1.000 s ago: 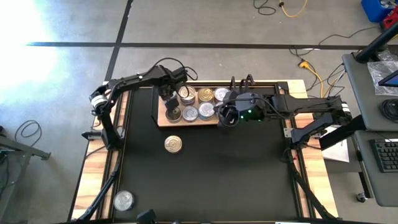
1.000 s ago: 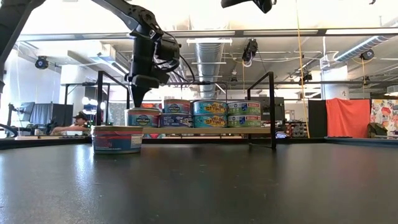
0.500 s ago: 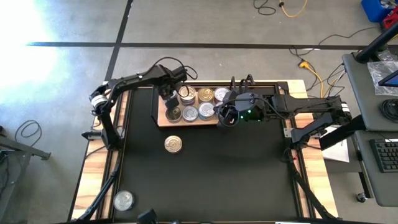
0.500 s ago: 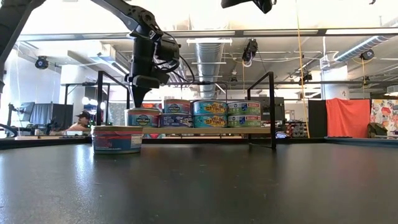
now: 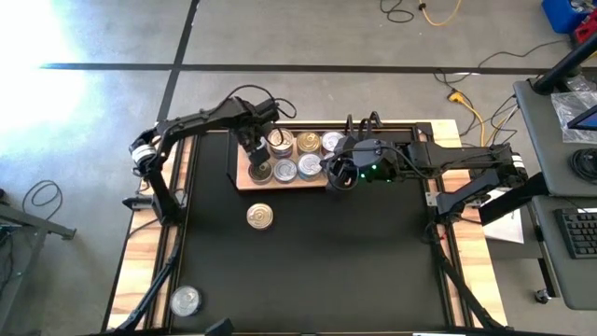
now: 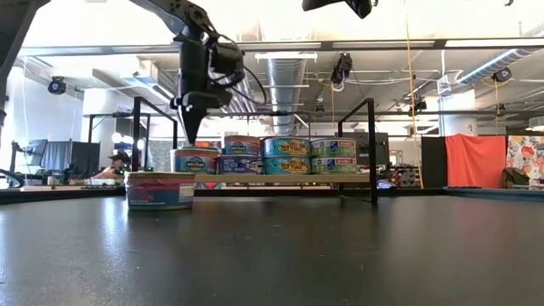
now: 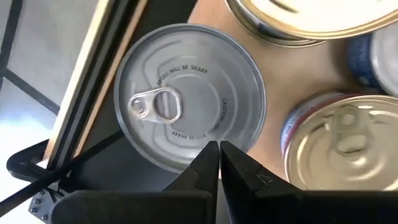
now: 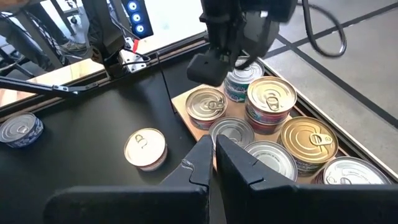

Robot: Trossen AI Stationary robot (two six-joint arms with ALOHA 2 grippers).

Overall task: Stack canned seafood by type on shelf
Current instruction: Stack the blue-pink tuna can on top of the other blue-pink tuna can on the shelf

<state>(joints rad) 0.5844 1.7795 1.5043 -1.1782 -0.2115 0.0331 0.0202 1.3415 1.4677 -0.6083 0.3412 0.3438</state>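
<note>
1. Canned seafood (image 5: 297,157) sitting mostly on the shelf (image 5: 244,182) at the far middle of the table (image 5: 373,261), packed in two rows, some tins stacked two high as the low view shows.
2. Shelf lying as a light-wood board with black wire posts (image 6: 371,149) standing at its ends.
3. Left gripper (image 5: 254,155) hovering just above the silver-lidded tin (image 7: 189,102) at the left end of the shelf, fingers pressed together, holding nothing, tip clear of the lid in the low view (image 6: 191,136).
4. Silver-lidded tin resting at the far left corner of the board, pull tab showing, with a gold-lidded tin (image 7: 339,146) just beside it.
5. Right gripper (image 5: 341,175) hanging over the right end of the shelf, fingers also together, gripping nothing; cannot tell from the low view how high above the tins.
6. Loose gold-lidded tin (image 5: 260,217) standing alone on the table, nearer than the shelf and apart from it.
7. Another silver-lidded tin (image 5: 186,301) sitting well apart at the near left corner of the table.
8. Person (image 6: 113,163) showing in the room beyond the table, at the left.
</note>
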